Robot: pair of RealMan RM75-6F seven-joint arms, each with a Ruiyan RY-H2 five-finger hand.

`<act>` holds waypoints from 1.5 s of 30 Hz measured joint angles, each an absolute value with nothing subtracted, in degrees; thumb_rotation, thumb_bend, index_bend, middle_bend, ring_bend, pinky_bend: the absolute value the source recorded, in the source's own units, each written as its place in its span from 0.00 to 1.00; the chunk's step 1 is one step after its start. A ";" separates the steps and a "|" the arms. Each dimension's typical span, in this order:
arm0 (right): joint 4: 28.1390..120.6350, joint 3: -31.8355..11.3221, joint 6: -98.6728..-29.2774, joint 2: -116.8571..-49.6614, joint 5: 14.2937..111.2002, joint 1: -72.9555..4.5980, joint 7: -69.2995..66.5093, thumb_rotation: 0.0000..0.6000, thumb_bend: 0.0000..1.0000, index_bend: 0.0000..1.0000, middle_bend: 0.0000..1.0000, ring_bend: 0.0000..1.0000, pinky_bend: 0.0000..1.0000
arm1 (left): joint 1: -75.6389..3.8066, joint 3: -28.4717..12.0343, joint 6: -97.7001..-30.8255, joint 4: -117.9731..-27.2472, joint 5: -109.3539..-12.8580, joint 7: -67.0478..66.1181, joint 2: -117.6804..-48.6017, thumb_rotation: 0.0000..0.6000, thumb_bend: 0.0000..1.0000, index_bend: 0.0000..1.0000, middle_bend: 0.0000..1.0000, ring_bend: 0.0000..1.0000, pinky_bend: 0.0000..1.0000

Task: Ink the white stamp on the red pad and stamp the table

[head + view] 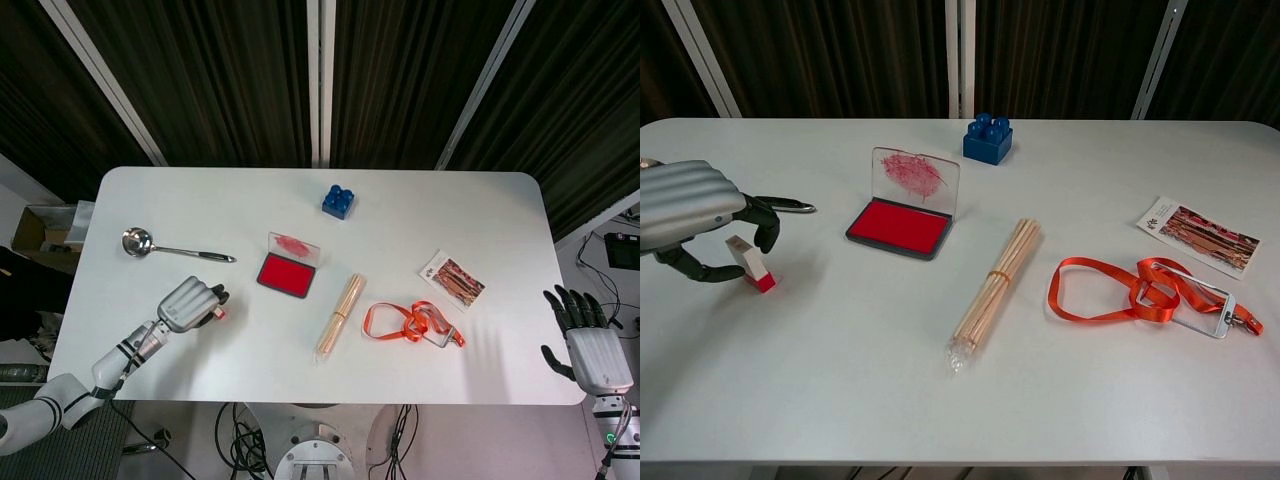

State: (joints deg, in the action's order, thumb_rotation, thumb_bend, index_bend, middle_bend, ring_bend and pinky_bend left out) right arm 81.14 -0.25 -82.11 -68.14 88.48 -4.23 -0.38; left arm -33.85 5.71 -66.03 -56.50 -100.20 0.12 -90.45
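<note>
The white stamp (pixel 748 262) stands tilted on the desk (pixel 940 400) near its left front part, its red base down, well left of the red ink pad (pixel 900 227). The left hand (pixel 690 215) hangs over it with fingers (pixel 767 225) curled down around the stamp's top; thumb and fingers sit just beside or against the white body, but whether they actually grip it cannot be told from either view. In the head view the same hand (pixel 188 305) covers most of the stamp (pixel 218 311), leaving only a small red and white bit showing at the fingertips. The ink pad lies open, its clear lid (pixel 916 178) standing upright at the back and smeared with red. Behind the left hand a metal ladle (pixel 165 246) lies flat on the desk. A blue toy brick (pixel 987 138) sits toward the far edge, behind the pad. A bundle of wooden sticks (pixel 996 278) lies to the right of the pad, then an orange lanyard (pixel 1140 292) with a clear badge holder, and a printed card (pixel 1197 234) further right. The right hand (pixel 590 340) is at the desk's right front corner, holding nothing, fingers spread apart.
</note>
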 measured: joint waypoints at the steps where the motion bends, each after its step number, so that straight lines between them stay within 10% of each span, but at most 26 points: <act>1: 81.16 -0.24 -82.10 -68.14 88.49 -4.24 -0.36 1.00 0.23 0.00 0.00 0.00 0.00 | -33.88 5.76 -65.98 -56.41 -100.11 0.24 -90.53 1.00 0.28 0.48 0.47 0.88 0.98; 45: 80.99 -0.33 -82.22 -68.39 88.15 -4.12 -0.14 1.00 0.23 0.00 0.00 0.00 0.00 | -34.38 5.79 -68.17 -54.54 -98.55 7.24 -91.15 1.00 0.31 0.60 0.58 0.89 0.99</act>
